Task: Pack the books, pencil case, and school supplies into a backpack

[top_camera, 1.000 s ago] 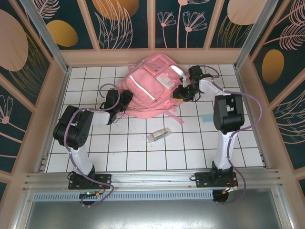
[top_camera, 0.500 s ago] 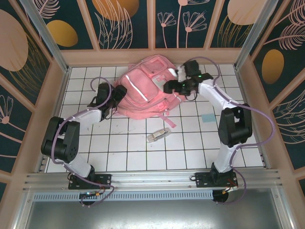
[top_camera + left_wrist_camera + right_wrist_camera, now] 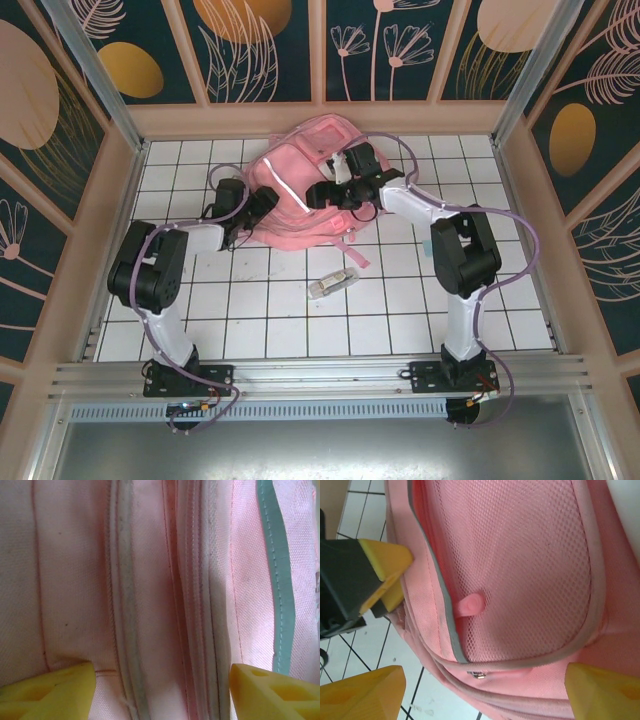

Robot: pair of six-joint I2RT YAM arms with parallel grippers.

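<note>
1. Beneath both arms lies a white tiled table [image 3: 400,320], boxed in by walls [image 3: 260,50] painted with leaves and gold ovals.
2. Toward its far middle the pink backpack [image 3: 300,215] lies flat, long axis slanting from near left to far right. A narrow clear box [image 3: 332,284] lies apart, nearer the arms.
3. At the backpack's left edge the left tool [image 3: 262,200] has its fingers spread against fabric; contact I cannot tell.
4. Over the mesh pocket [image 3: 520,570] the right tool [image 3: 318,192] stands wide apart, holding nothing.

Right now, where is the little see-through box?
In the top view, the little see-through box lies on the white tiled table between the two arms, just on the near side of the pink backpack.
</note>
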